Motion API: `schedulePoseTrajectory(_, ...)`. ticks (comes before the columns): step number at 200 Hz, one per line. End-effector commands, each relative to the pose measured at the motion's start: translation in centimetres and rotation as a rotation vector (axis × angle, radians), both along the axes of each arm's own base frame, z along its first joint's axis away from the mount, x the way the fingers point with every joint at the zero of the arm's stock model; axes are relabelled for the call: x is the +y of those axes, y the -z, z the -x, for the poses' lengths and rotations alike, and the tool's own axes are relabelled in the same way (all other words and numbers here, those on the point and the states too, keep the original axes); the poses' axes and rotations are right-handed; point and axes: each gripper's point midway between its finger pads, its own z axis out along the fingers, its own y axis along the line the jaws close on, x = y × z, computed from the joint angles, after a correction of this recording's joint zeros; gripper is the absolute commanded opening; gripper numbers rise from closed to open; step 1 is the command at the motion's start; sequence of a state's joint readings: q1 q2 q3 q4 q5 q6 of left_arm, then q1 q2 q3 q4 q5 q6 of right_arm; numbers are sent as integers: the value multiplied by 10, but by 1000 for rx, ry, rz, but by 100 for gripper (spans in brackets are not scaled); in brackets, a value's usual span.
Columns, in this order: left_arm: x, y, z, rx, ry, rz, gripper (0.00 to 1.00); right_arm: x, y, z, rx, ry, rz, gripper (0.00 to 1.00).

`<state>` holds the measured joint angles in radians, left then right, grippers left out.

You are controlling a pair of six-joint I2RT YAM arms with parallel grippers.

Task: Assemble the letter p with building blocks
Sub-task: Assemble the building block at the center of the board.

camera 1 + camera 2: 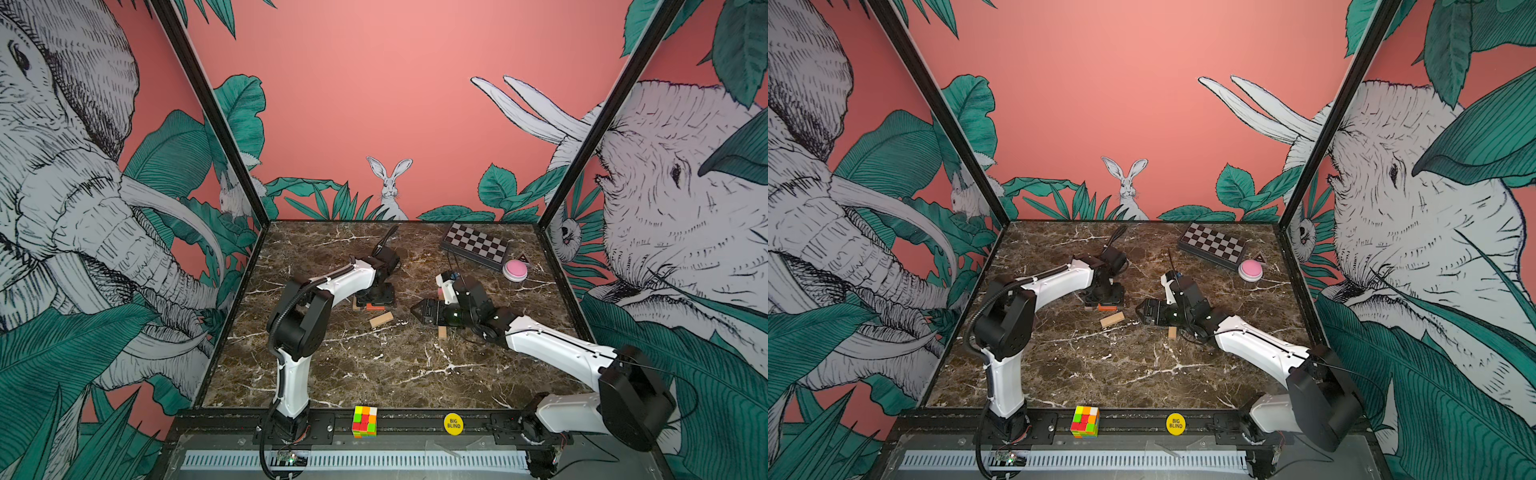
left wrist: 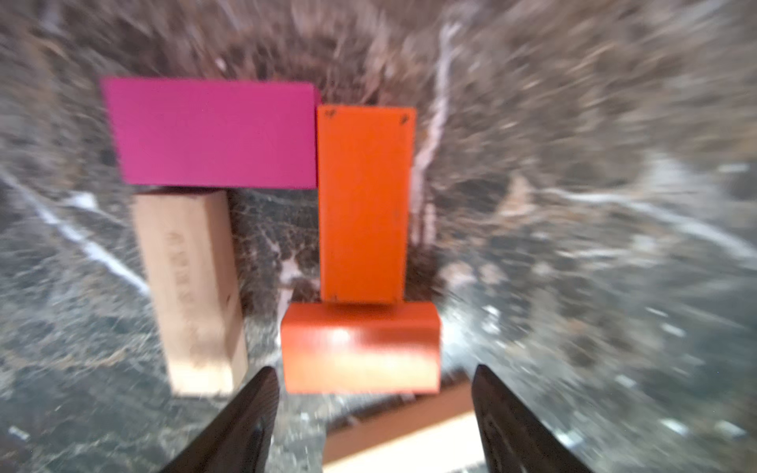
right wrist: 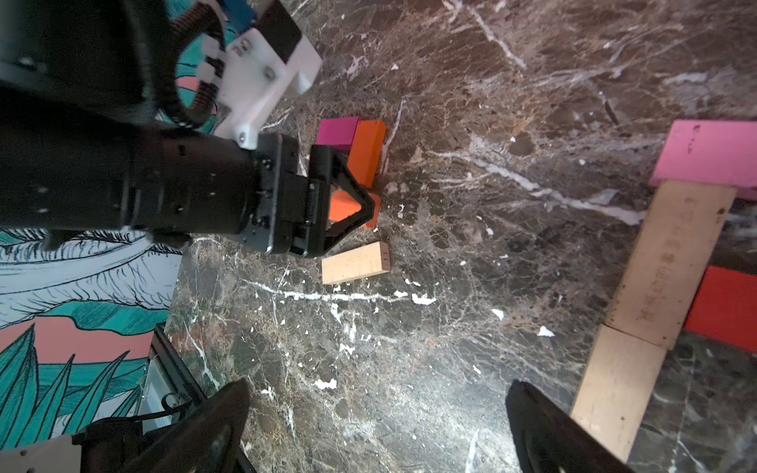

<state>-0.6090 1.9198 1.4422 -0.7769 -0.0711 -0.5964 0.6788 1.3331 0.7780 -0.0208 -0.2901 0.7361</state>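
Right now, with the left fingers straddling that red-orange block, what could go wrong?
1. The left fingers flank the red-orange block with little gap; a crooked lift could drag it and shove the orange block that seems to touch it.
2. The loose tan block lies close beside that cluster; the arm could clip it.
3. The right fingers are open, one near the end tan block of the other group; a sideways move might knock it.

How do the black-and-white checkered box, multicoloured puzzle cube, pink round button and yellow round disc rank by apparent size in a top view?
1. black-and-white checkered box
2. multicoloured puzzle cube, though near the camera
3. pink round button and yellow round disc: look alike, disc nearer, unranked
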Motion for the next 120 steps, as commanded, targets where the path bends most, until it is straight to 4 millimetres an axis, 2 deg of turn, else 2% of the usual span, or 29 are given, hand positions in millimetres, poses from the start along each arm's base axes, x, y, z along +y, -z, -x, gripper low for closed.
schedulePoseTrajectory(1,5,-72,2,-114,-34,131,76,4,-5,-12,-16,15,9,98)
schedulePoseTrajectory(24,34,-92,6,-135,-128,265,76,15,-5,-21,2,6,-5,99)
schedulePoseTrajectory(44,69,-90,11,-138,-215,359,77,31,1,-29,31,-14,-35,95)
schedulePoseTrajectory(64,99,-76,17,-96,-285,405,76,52,4,-37,55,-34,-88,89)
schedulePoseTrajectory(67,102,-74,18,-87,-294,418,75,56,13,-38,74,-36,-82,88)
schedulePoseTrajectory(76,109,-66,18,-70,-318,462,74,65,19,-41,86,-45,-84,85)
schedulePoseTrajectory(101,118,-45,10,-38,-377,608,71,91,35,-47,116,-68,-104,77)
schedulePoseTrajectory(120,119,-24,1,26,-422,691,69,100,54,-53,140,-53,-118,70)
